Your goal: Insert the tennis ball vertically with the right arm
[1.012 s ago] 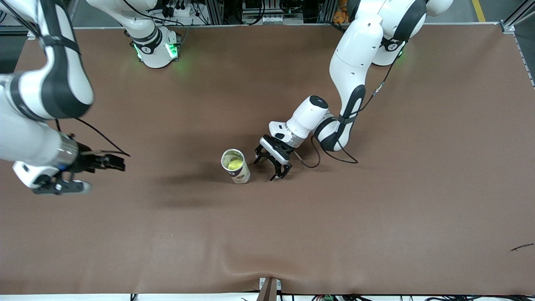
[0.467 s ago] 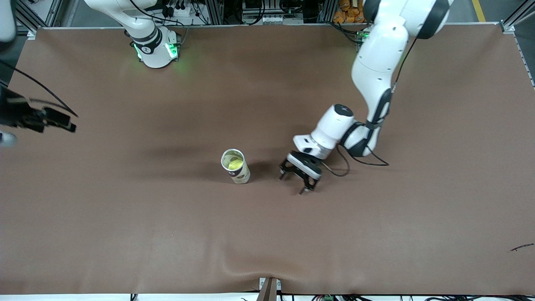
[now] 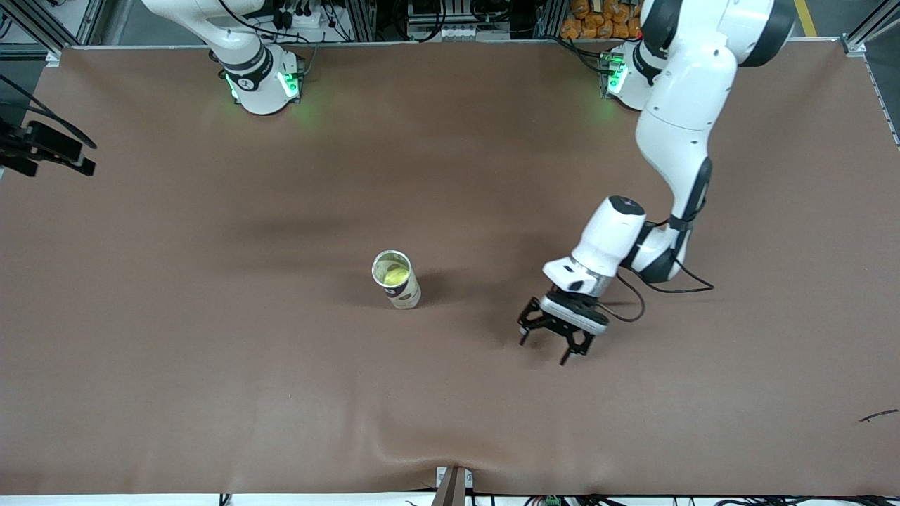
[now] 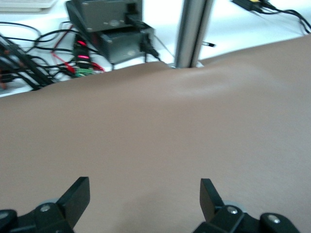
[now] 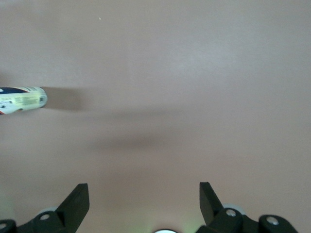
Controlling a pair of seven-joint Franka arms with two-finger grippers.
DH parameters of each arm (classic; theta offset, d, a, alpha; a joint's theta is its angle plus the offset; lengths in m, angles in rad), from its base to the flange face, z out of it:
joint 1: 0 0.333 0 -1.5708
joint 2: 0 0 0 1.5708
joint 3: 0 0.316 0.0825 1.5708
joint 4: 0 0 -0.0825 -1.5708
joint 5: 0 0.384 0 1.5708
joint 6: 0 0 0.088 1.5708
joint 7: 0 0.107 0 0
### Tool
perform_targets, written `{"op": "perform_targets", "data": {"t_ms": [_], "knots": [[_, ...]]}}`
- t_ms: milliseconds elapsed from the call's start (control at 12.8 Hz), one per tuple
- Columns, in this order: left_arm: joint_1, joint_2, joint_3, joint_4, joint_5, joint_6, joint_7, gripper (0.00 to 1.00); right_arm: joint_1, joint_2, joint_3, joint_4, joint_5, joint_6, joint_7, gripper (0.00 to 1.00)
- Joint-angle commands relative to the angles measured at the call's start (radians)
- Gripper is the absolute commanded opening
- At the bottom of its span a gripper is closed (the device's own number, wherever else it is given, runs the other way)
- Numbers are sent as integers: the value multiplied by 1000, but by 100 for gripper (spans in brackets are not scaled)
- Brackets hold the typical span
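Left gripper (image 4: 143,199) hangs over bare brown table (image 4: 155,131), fingers (image 4: 77,196) spread wide w/ nothing between them. At the table's edge: a metal post (image 4: 193,31), black boxes (image 4: 109,26) & a tangle of cables (image 4: 29,63).

The table (image 3: 211,393) wears a matt brown cloth-like cover, rippled at its near edge. The can (image 3: 401,287) looks like printed card with a shiny rim. The arm (image 3: 685,105) shells are glossy white plastic.

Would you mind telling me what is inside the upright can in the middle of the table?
A yellow-green tennis ball sits inside the open-topped can, below the rim. The ball's lower part and the can's bottom are hidden by the can wall.
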Motion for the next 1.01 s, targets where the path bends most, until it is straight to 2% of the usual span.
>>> {"op": "perform_targets", "data": {"t_ms": [0,156,467,623,935], "knots": [[77,-27,-48,25,-5,-54,-44,100,-68,-3,87,8,-58,-15,7,100],[141,-67,-94,37,-5,-145,-44,100,-91,12,109,7,-63,-3,-3,100],[244,-211,-171,34,-6,-447,-44,100,-60,20,111,44,-65,-6,11,100],[324,-285,-251,25,-12,-611,-44,100,-63,20,111,44,-62,-24,14,100],[540,-420,-476,18,-12,-973,-37,100,-88,18,103,44,-62,-63,16,100]]}}
